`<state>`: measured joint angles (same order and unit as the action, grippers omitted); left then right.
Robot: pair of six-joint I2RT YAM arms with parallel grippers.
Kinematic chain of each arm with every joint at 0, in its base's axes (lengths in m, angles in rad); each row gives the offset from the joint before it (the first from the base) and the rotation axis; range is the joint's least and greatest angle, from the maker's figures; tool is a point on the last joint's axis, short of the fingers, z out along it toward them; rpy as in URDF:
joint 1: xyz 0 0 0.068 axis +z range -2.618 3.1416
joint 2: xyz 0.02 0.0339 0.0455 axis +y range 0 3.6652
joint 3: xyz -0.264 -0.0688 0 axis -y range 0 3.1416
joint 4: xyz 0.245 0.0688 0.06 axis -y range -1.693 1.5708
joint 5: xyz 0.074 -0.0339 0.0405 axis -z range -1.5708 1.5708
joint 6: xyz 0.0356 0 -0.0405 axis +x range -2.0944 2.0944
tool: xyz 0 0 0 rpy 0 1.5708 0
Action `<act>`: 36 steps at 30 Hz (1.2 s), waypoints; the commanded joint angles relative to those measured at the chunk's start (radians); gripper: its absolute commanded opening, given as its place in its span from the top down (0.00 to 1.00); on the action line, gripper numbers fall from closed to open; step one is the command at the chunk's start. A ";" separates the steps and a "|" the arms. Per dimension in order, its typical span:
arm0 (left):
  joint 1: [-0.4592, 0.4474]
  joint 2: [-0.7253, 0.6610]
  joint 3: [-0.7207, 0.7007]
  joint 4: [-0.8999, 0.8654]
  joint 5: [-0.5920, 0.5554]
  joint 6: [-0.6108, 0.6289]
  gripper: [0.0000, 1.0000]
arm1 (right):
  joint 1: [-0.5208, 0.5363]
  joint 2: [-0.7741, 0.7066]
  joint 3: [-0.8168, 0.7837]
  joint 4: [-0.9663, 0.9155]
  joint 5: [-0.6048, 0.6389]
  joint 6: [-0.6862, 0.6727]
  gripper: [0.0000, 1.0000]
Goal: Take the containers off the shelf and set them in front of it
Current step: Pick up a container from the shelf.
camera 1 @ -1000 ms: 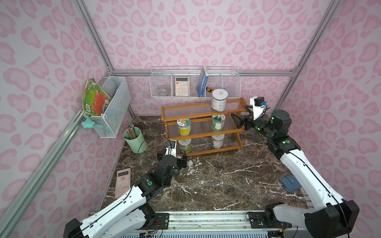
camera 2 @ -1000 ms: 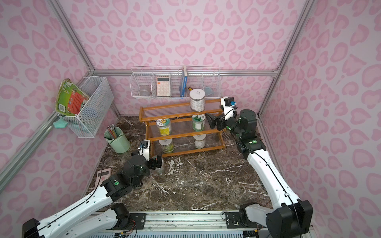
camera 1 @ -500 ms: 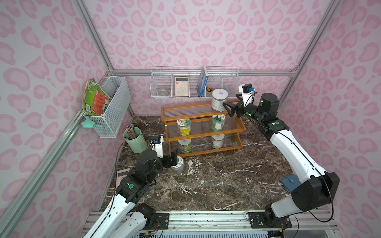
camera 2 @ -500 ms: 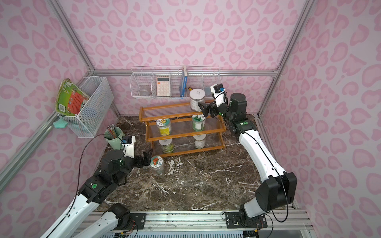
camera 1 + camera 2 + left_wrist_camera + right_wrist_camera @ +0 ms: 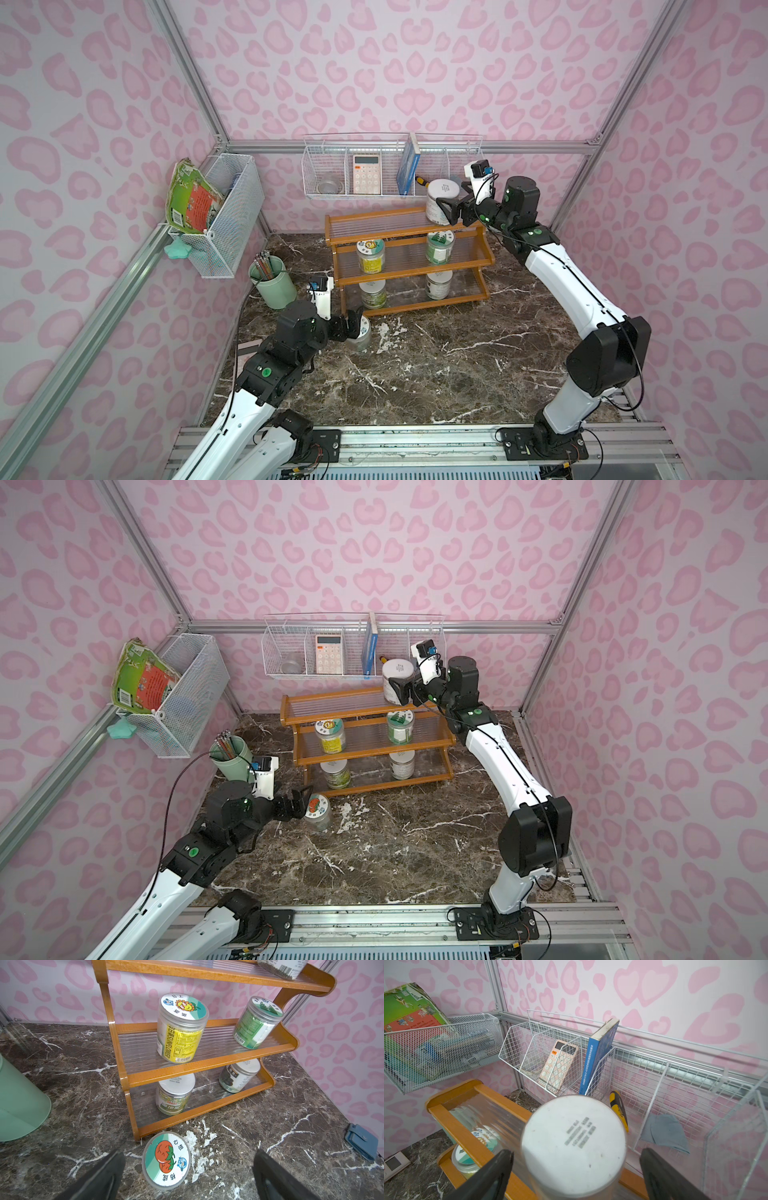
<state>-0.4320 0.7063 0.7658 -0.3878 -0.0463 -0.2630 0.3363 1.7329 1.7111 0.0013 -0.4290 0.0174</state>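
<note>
The shelf (image 5: pixel 207 1065) is glossy wood with ribbed clear plastic panels (image 5: pixel 137 1051); the tabletop (image 5: pixel 83 1088) looks like polished marble

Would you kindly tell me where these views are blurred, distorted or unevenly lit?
Right wrist view: the plain white-lidded jar sits so near the lens that its rim is soft, and the jaws are blurred. Left wrist view: sharp, with the sunflower jar label legible, though the shelf leans with wide-angle distortion. Both top views: even light, faint shadows.

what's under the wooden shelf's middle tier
A green-labelled clear jar and a dark-labelled clear jar, both white-lidded, stand on the bottom tier. The middle tier covers part of each lid.
</note>
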 commanded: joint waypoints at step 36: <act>0.004 0.032 0.015 -0.018 -0.006 -0.017 0.01 | 0.011 -0.170 -0.207 0.127 -0.024 0.041 0.26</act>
<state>-0.4297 0.7341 0.7700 -0.3965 -0.0410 -0.2813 0.3428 1.6245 1.5635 0.0593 -0.4473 0.0486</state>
